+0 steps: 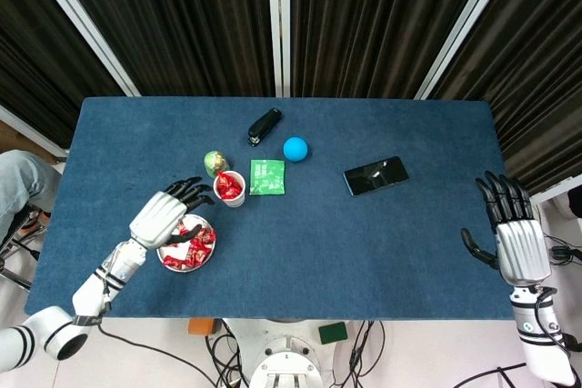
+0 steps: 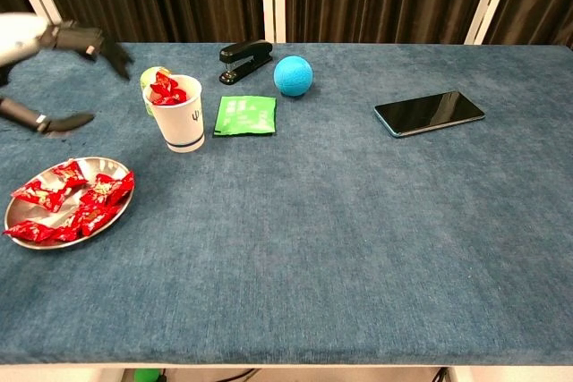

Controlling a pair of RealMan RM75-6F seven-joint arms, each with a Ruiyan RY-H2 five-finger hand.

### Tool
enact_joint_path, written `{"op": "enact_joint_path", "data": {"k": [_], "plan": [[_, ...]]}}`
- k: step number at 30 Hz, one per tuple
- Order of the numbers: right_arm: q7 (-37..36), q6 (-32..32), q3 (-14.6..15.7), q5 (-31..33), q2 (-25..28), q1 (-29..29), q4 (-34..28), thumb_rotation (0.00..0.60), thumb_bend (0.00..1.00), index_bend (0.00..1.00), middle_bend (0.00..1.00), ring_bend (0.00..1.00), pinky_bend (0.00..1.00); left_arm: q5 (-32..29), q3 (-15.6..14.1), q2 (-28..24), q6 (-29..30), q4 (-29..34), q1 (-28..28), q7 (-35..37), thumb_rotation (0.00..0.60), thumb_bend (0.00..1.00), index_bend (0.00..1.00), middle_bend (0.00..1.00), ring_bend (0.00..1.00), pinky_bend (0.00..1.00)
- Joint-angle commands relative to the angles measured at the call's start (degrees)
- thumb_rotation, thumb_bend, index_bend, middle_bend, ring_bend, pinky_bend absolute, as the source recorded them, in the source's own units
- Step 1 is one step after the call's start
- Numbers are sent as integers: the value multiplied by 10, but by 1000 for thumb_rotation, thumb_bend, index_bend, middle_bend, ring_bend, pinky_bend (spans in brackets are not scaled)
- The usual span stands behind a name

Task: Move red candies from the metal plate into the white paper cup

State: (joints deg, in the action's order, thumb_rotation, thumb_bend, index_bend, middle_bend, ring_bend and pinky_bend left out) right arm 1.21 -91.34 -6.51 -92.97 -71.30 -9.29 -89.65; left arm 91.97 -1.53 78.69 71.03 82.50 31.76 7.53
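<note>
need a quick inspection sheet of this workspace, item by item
surface: blue cloth table, no spills seen
job's things: metal plate with red candies near the left front; white paper cup already heaped with red candies
clutter: black stapler, blue ball, green packet, phone, small green-yellow ball behind the cup
hands: left hand above the plate, fingers apart, holding nothing; right hand off the table's right edge, fingers spread
cables: a bundle under the table's front edge
surroundings: dark curtains behind
</note>
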Motion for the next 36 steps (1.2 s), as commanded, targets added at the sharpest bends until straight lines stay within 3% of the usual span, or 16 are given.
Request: {"op": "enact_joint_path", "data": {"k": [1, 21, 36], "plan": [[1, -1, 1, -1, 0, 0, -1, 600, 322, 0, 0, 0, 0, 2, -19, -9, -13, 11, -11, -12, 600, 332, 324, 209, 83, 202], [14, 1, 4, -5, 1, 2, -8, 600, 324, 0, 0, 0, 0, -46, -34, 21, -64, -79, -48, -48, 600, 329, 338, 208, 83, 202], [23, 4, 4, -5, -2, 0, -13, 600, 336, 0, 0, 0, 0, -48, -36, 17, -80, -81, -57, -79, 600, 330, 385, 208, 83, 200]]}}
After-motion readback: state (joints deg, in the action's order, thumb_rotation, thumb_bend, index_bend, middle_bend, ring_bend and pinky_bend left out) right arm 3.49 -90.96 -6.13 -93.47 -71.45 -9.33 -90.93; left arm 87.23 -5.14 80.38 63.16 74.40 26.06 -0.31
